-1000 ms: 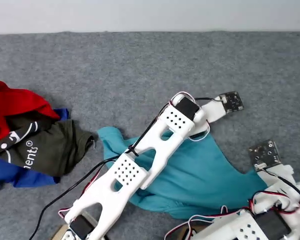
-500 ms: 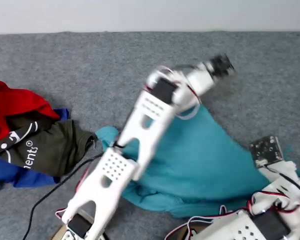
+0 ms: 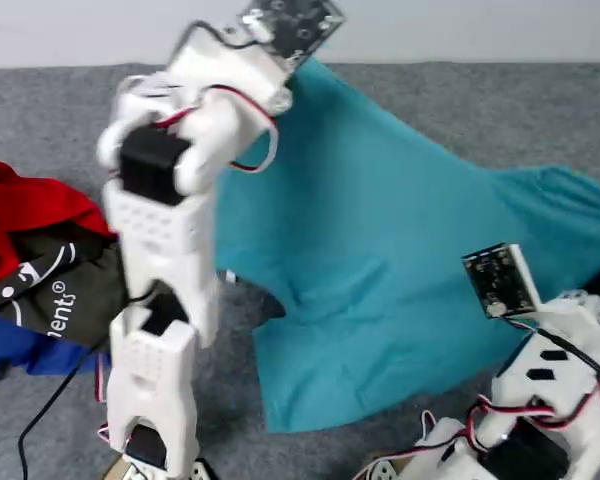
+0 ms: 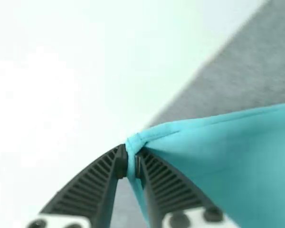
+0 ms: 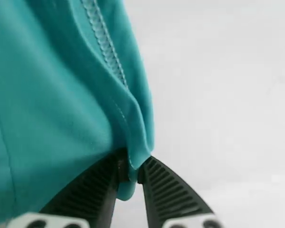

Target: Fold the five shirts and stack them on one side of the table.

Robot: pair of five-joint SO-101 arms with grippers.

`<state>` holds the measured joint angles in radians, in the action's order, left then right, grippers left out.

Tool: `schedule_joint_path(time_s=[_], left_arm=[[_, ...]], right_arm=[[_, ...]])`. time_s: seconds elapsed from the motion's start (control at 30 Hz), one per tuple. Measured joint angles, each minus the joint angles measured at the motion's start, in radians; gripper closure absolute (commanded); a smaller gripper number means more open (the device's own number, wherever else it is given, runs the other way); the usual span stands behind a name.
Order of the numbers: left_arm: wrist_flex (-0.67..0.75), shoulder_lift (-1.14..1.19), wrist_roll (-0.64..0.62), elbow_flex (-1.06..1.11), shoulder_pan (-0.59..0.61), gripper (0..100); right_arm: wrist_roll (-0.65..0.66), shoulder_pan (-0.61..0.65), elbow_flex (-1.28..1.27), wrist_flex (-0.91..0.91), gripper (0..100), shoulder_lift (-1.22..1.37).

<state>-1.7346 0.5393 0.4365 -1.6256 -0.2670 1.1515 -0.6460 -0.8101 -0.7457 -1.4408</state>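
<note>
the left gripper (image 4: 128, 164) is pinched tight on one corner of the teal shirt (image 3: 380, 260). the right gripper (image 5: 130, 173) is pinched tight on a hem of the same shirt. each arm holds its own edge, so the shirt gets pulled wide and flat. it likely needs that before any fold.

in the high view the left arm (image 3: 160, 230) is lifted up by the far side of the table (image 3: 500, 110). the right arm (image 3: 555, 360) sits at the near side. the shirt hangs stretched between them, with its low part down near the grey table. it is not folded yet.

off to one side lies a heap: a red shirt (image 3: 30, 205), a dark shirt (image 3: 80, 290) and a blue shirt (image 3: 20, 345). they touch and partly cover each other. they look crumpled, so they likely wait their turn.

count: two arms, two grippers, one teal shirt held up, three shirts in the heap. that makes four shirts. if a fifth is tucked under the heap, it cannot be told.
</note>
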Motion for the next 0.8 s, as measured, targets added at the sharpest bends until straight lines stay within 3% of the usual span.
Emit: schedule_joint_path(time_s=[0.3,0.6,0.8], left_arm=[[0.0,-0.183,0.135,-0.002,0.12,99],[0.0,-0.245,0.216,-0.002,0.143,99],[0.0,-0.298,0.219,-0.002,0.143,99]], right_arm=[[-0.002,0.152,0.284,0.236,99.0,0.319],[0.0,0.269,0.856,0.253,99.0,0.783],[0.0,0.284,1.049,0.187,99.0,0.862]])
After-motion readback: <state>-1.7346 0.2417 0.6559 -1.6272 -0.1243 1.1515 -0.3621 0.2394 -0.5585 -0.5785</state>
